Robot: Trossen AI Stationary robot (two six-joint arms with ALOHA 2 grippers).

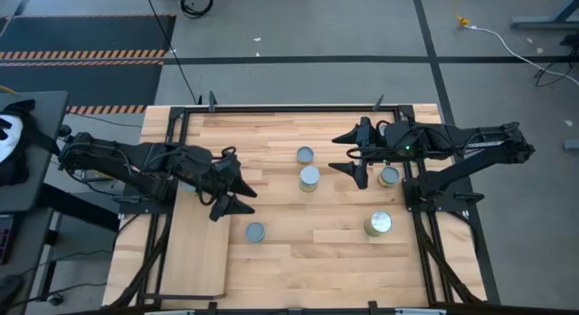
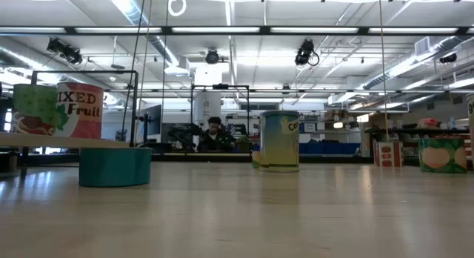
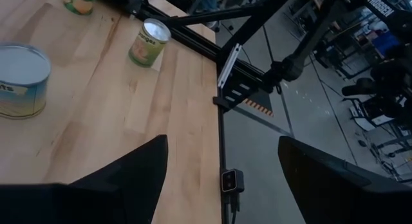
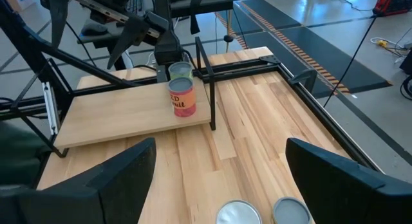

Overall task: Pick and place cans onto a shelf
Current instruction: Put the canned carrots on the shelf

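Two cans (image 4: 182, 89) stand on the shelf (image 4: 122, 114) at upper left of the right wrist view. Five cans (image 1: 309, 177) sit mid-table. Left gripper (image 1: 237, 184) and right gripper (image 1: 351, 156) gape wide, empty.

Lighting even and bright, from ceiling strip lights (image 2: 311, 30) visible in low view. Worktop (image 1: 298, 252) evenly lit from overhead; arms cast only short soft shadows. Can lid (image 3: 156, 29) in left wrist view shows strong glare. Left end effector fingers (image 3: 129, 179) near-black, detail lost. Low view: foreground worktop blurred, background room sharper.
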